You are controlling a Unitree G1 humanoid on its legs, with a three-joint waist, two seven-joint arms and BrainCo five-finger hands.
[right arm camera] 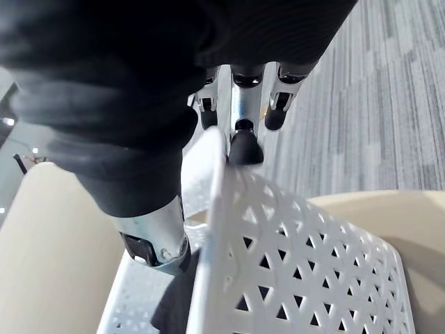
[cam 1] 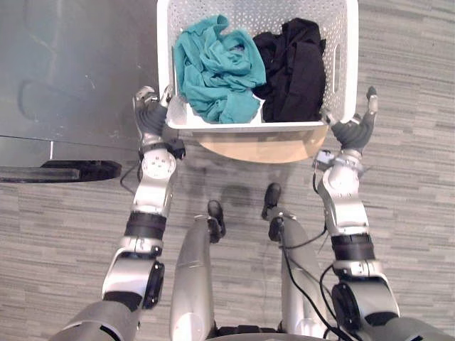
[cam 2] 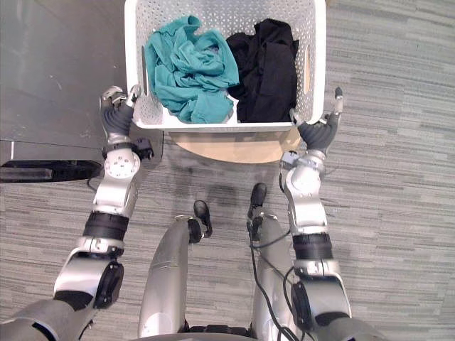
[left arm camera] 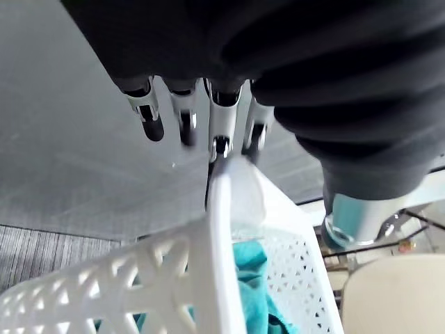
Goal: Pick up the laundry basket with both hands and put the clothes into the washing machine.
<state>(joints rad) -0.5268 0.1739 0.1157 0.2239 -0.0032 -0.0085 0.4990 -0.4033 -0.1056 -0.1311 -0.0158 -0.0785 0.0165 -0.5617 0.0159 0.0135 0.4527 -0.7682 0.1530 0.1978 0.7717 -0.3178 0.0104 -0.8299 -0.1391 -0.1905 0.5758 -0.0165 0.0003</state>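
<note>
- While the white laundry basket (cam 1: 256,13) sat on the beige bench (cam 1: 263,147), teal clothes (cam 1: 217,67) and black clothes (cam 1: 291,67) lay inside.
- Left hand (cam 1: 151,117) and right hand (cam 1: 354,130) flanked its near corners, fingers straight.

No writing, label, number or sign can be read anywhere: not on the white perforated plastic laundry basket (cam 1: 249,126), nor on the crumpled teal cloth (cam 1: 217,67) or the black cloth (cam 1: 291,67) lying in it.
</note>
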